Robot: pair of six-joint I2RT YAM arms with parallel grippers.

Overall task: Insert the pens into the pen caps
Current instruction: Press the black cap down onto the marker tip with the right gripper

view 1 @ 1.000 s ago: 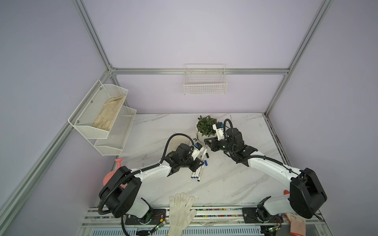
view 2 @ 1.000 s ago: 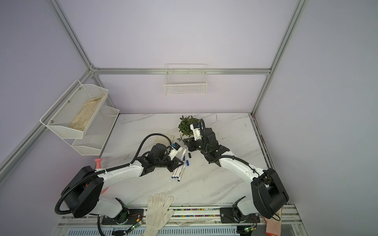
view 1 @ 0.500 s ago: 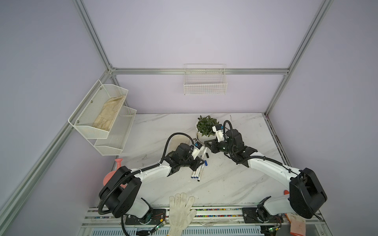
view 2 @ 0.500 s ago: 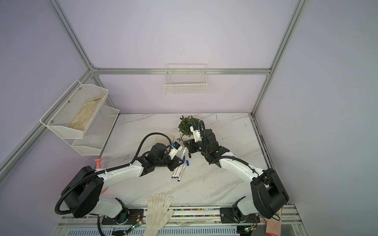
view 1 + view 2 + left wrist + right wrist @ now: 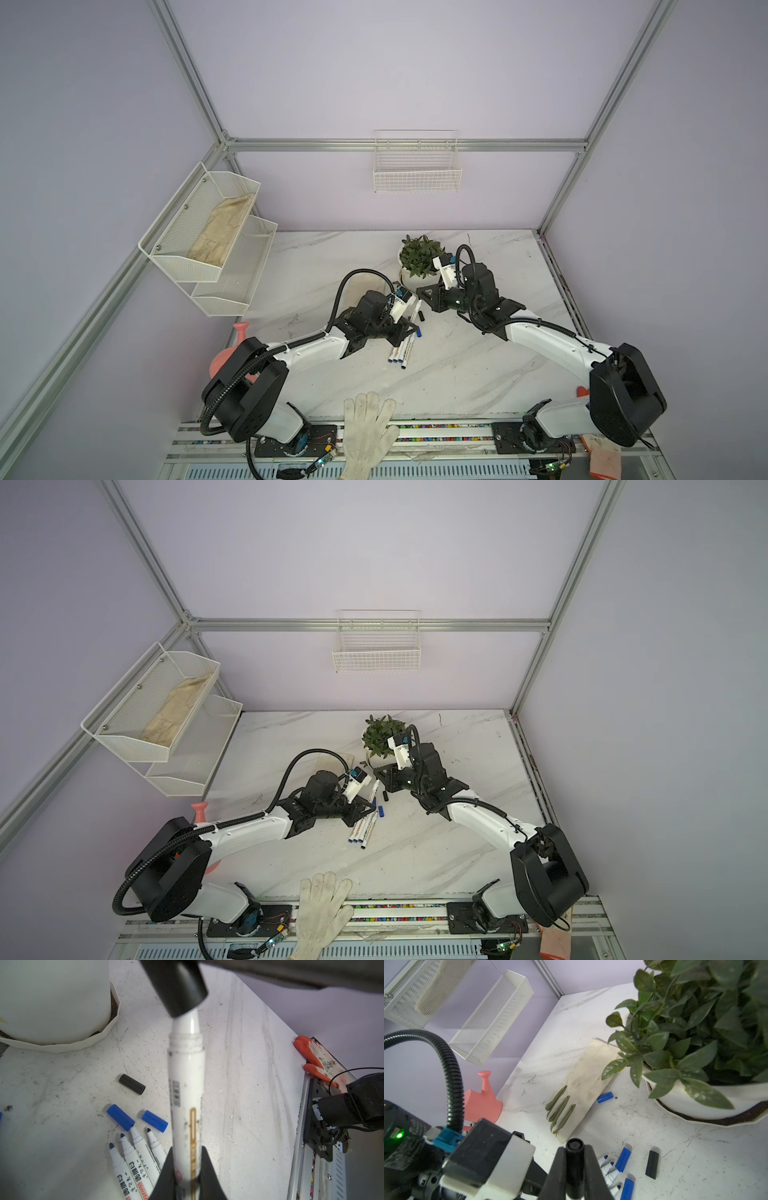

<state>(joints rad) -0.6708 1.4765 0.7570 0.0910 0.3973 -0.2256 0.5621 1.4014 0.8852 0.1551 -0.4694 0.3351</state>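
Item one: my left gripper, jaws narrow and clamped on the lower barrel of a slim white-barrelled marker pen with a gold printed band, held clear of the white marble-patterned tabletop. Item two: my right gripper, jaws likewise narrow, pinching a short black cylindrical plastic cap. From the left wrist that cap covers the held pen's tip, while the narrow neck and ribbed shoulder below it lie bare. Item three: four more white marker pens, side by side on the tabletop just beside my left gripper; in a top view they lie under that arm's front end. Item four: a blue cylindrical cap at the tip of the third pen in the row; whether it is slid on or only touching, I cannot tell. Item five: a second blue cap, loose, just beside the fourth pen's dark tip. Item six: a loose black cap, between the row and the white faceted plant pot. Item seven: a third blue cap, against the edge of a cream cloth item with olive-green strips at one end, which lies flat beside the pot.
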